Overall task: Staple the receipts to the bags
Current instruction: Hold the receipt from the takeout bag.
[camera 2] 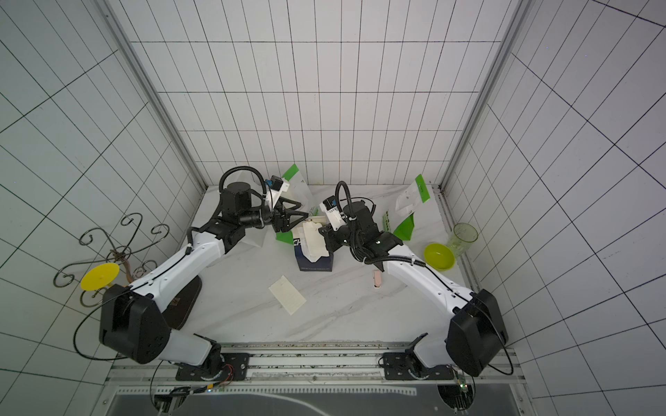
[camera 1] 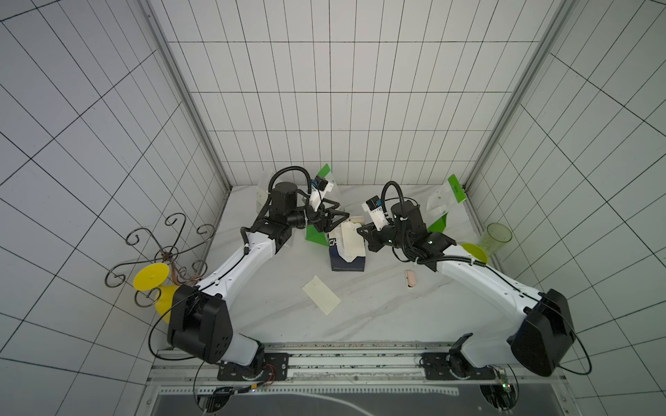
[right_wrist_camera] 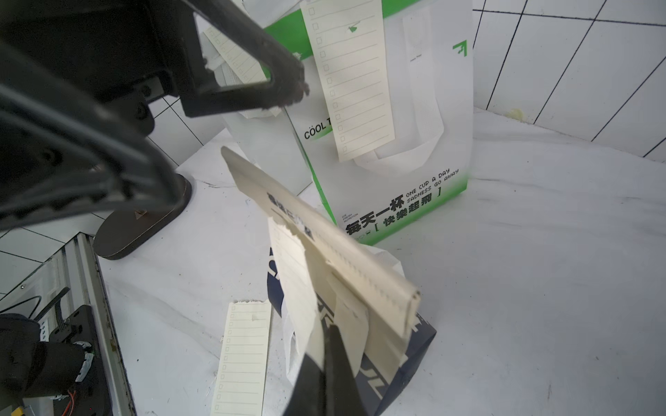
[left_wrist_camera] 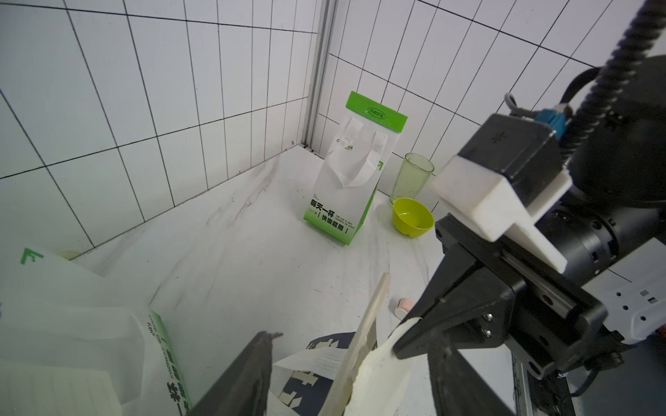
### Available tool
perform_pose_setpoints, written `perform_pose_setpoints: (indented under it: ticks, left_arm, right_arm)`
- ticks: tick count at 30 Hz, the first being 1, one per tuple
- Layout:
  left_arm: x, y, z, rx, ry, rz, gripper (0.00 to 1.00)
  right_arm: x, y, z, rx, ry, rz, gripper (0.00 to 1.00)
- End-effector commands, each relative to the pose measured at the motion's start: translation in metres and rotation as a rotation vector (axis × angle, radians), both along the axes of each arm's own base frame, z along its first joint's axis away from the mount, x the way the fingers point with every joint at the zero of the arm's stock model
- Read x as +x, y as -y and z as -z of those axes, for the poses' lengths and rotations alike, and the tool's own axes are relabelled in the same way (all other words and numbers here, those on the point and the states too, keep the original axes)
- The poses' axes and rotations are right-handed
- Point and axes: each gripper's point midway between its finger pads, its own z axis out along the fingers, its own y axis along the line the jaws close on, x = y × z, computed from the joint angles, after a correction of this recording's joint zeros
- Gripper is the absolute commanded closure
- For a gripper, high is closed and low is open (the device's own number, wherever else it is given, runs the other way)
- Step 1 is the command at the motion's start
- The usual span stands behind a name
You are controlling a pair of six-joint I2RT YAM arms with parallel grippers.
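Since the right hand [right_wrist_camera: 326,338] is pressed shut at the bottom centre of the right wrist view, clamped on the pinched receipt [right_wrist_camera: 288,273] right at the mouth of the navy bag [right_wrist_camera: 403,374], my read is that it's keeping slip and bag edge lined up so a staple can go through both. There may be a bit of the bag's white handle in that grip too, but it's hard to tell. A long cream bar [right_wrist_camera: 324,237] with a toothed edge sits across the bag's top, touching the slip. I honestly can't tell what it is, maybe the stapler. The left hand [camera 1: 333,219], in the middle of a top view, has its fingers spread apart and holds nothing. It hangs just beside the bag's top on the opposite side, which looks to me like it's set up to press or steady something there. Further out, the near green-and-white bag [right_wrist_camera: 414,144] stands upright in the upper middle of the right wrist view with a hanging receipt [right_wrist_camera: 356,79] flat down its face, so I'd guess that one's done. A loose receipt [camera 1: 321,294] lies flat on the table [camera 1: 378,324] below centre, well apart from any bag and presumably waiting its turn. A small pink thing [camera 1: 410,279] lies to its right. The far green-and-white bag [camera 1: 445,201] stands in the back right corner.
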Motion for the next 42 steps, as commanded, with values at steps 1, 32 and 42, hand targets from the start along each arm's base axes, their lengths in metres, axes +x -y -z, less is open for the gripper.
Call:
perform_pose_setpoints:
  ticks: [1, 32, 42]
  left_arm:
    - [-0.003, 0.003, 0.009, 0.038, 0.022, 0.035, 0.38]
    - [-0.005, 0.01, 0.031, 0.122, -0.001, 0.056, 0.62]
    - [-0.005, 0.013, 0.04, 0.167, 0.006, 0.047, 0.62]
  right_arm:
    - [0.014, -0.005, -0.057, 0.055, 0.119, 0.013, 1.0]
    - [0.029, 0.01, -0.057, 0.037, 0.148, 0.12, 1.0]
    - [0.028, 0.009, -0.056, 0.06, 0.14, 0.126, 1.0]
